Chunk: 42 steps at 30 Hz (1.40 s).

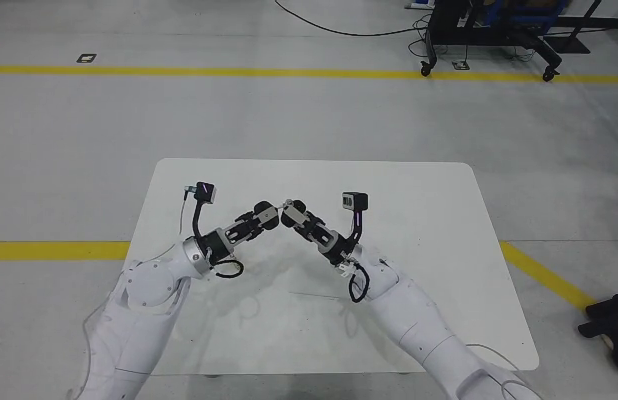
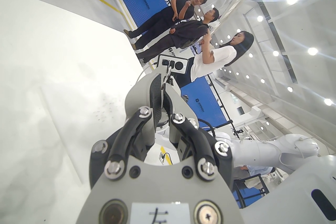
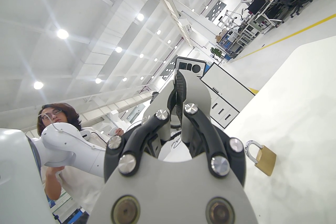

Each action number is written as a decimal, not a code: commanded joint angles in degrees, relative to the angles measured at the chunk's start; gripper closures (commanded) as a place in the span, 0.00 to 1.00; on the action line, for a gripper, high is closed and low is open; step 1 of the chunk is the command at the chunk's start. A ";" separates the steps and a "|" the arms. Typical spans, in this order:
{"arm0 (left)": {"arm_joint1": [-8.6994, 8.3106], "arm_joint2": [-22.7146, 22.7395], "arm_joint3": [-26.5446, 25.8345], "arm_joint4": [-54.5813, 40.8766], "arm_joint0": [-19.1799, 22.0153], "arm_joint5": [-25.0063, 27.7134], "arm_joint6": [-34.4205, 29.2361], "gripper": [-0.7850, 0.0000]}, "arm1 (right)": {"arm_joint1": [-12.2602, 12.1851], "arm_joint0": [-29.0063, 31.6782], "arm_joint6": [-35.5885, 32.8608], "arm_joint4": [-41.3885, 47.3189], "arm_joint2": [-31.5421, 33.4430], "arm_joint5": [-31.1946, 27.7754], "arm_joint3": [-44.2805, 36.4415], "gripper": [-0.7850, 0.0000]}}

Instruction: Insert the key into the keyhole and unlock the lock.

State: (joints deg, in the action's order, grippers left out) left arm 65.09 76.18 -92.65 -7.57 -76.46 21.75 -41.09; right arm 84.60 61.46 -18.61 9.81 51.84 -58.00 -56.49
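White table (image 1: pixel 439 200) on a workshop floor w/ yellow lines. Both arms were up over its middle, tips almost nose to nose.

L gripper (image 2: pixel 164 83) was clamped on the key (image 2: pixel 167 74). A thin metal blade stuck out past the pads, aimed at the wrist camera (image 2: pixel 173 64) on the other arm. R gripper (image 3: pixel 180 76) had its fingers drawn together. Whether anything sat between them, I couldn't tell.

Lock (image 3: pixel 264 159) had a brass body and a steel shackle (image 3: pixel 248 145), which looked closed. It lay on the table w/ nothing holding it. It was low on the L side, out in front of the R gripper's tips.

What the next move turned on, as I judged it:
- Key and lock were well apart. The key was up in the air in the L gripper, the lock down on the surface on the L side.
- L gripper was the nearer one to the lock, and the lock lay ahead of and below the R gripper's tips.
- Lock's long axis ran shackle-to-base along the tabletop, shackle end toward the R gripper. The keyhole was prob. in the far base end, which wasn't visible.
- The key blade pointed across at the R gripper, not down that axis.

So the blade and the lock weren't lined up yet — insertion hadn't begun. The lock prob. needed gripping or steadying first, since a loose padlock would likely skate on the smooth top when pushed.
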 commanded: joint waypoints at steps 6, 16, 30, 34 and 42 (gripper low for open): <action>-0.16 0.47 -0.30 -1.10 -0.45 1.16 -0.19 1.00 | 0.09 0.39 0.00 -0.34 0.27 0.00 -0.46 0.65; -0.09 0.90 -0.62 -3.67 -1.42 1.04 3.19 1.00 | -0.11 1.78 1.97 -0.70 2.34 0.00 -2.40 0.00; -0.80 3.11 -3.95 -2.10 -3.40 -2.17 0.02 1.00 | -1.76 0.08 -7.14 -7.09 4.05 3.92 -4.16 0.00; -1.92 6.14 -6.63 -0.25 -5.31 -4.22 -8.42 1.00 | -4.96 0.04 -26.67 -3.05 7.85 10.54 -7.86 0.00; -2.95 8.62 -11.78 -0.24 -8.74 -4.42 -14.33 1.00 | -8.73 2.60 -48.85 9.60 14.05 22.72 -17.33 0.57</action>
State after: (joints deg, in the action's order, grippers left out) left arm 62.20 84.78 -104.11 -7.99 -84.97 17.18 -55.31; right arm 75.99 64.02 -68.22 20.11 65.80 -35.96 -73.43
